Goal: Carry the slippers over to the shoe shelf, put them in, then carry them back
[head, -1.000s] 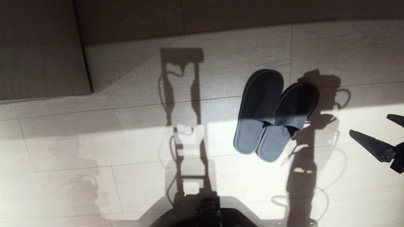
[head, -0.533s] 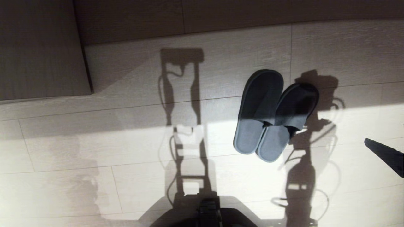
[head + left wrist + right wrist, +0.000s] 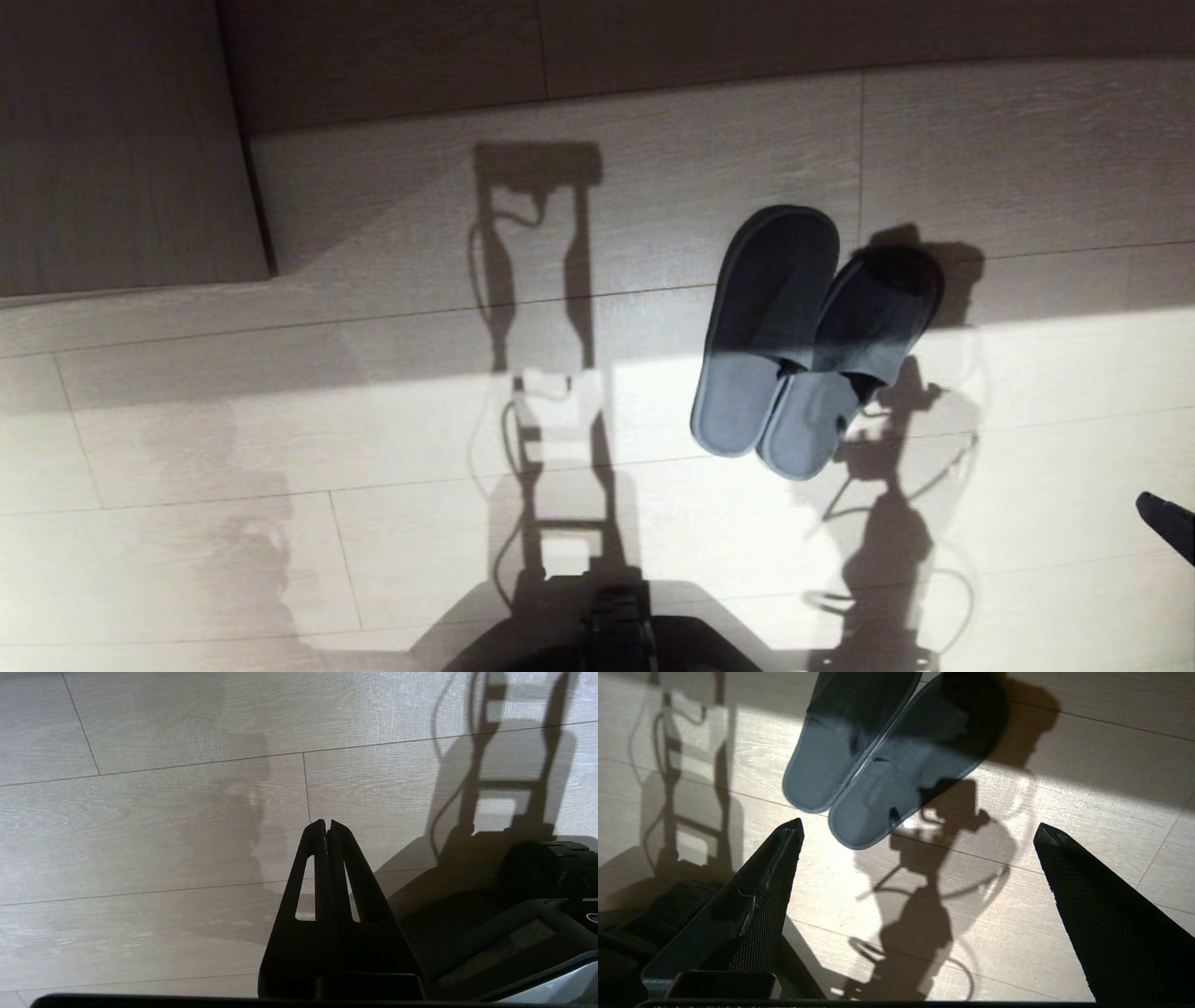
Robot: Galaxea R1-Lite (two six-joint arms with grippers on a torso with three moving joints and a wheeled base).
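Note:
The grey-blue slippers [image 3: 810, 347] lie side by side on the pale floor, right of centre, heels toward me and toes in shadow. In the right wrist view the slippers [image 3: 878, 756] lie ahead of my right gripper [image 3: 919, 828], which stands wide open and empty over bare floor, clear of both heels. Only one dark fingertip [image 3: 1169, 525] of it shows at the head view's right edge. My left gripper [image 3: 327, 823] is shut with nothing in it, parked over the floor beside my base. The shoe shelf is out of view.
A dark wood-grain furniture panel [image 3: 121, 140] fills the far left corner, and a shaded wall base [image 3: 709, 47] runs along the back. My base [image 3: 616, 639] sits at the near edge. Shadows of my arms cross the sunlit planks.
My open right gripper has drawn back toward the near right, almost leaving the head view. Its shadow slid with it. The slippers have not moved.

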